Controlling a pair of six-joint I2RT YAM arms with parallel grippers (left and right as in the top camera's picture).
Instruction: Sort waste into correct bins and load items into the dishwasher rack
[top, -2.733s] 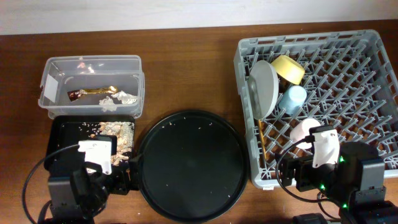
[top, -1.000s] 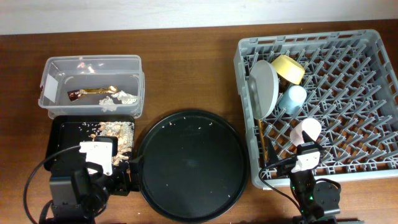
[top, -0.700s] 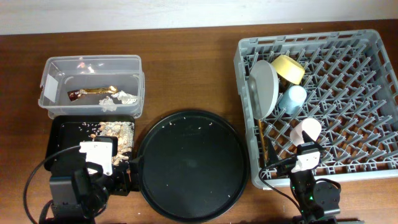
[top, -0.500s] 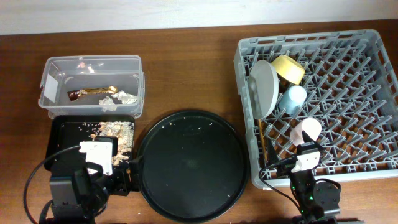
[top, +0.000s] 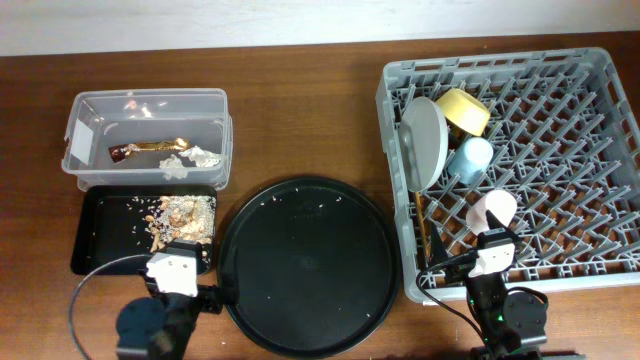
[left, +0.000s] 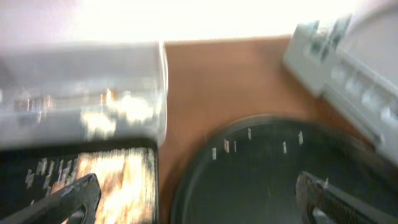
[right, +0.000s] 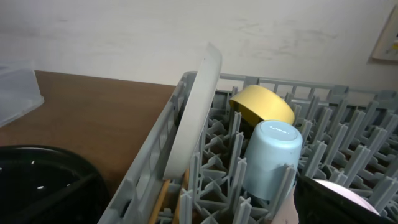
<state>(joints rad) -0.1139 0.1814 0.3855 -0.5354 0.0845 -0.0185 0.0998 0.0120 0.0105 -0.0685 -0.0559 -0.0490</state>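
The grey dishwasher rack (top: 560, 90) holds the upright plate (top: 425, 140), yellow bowl (top: 462, 110), blue cup (top: 472, 157), pink cup (top: 492, 210) and chopsticks (top: 422, 225). The clear tub (top: 80, 115) holds the wrapper (top: 150, 148) and tissue (top: 195, 156). The black tray (top: 105, 225) holds food scraps (top: 183, 215). My left gripper (left: 193, 202) is open and empty, over the gap between black tray and round tray. My right gripper (top: 495, 262) sits at the rack's front edge. Both of its fingers (right: 348, 205) show, one at each side, with nothing held.
A large round black tray (top: 305, 260) with a few crumbs lies between the bins and the rack. The right wrist view shows the plate (right: 196, 112), bowl (right: 264, 102) and blue cup (right: 270, 155) close ahead. The left wrist view is blurred.
My left arm has come down a little. My right arm moved down to the rack's front edge earlier and has stayed still since.
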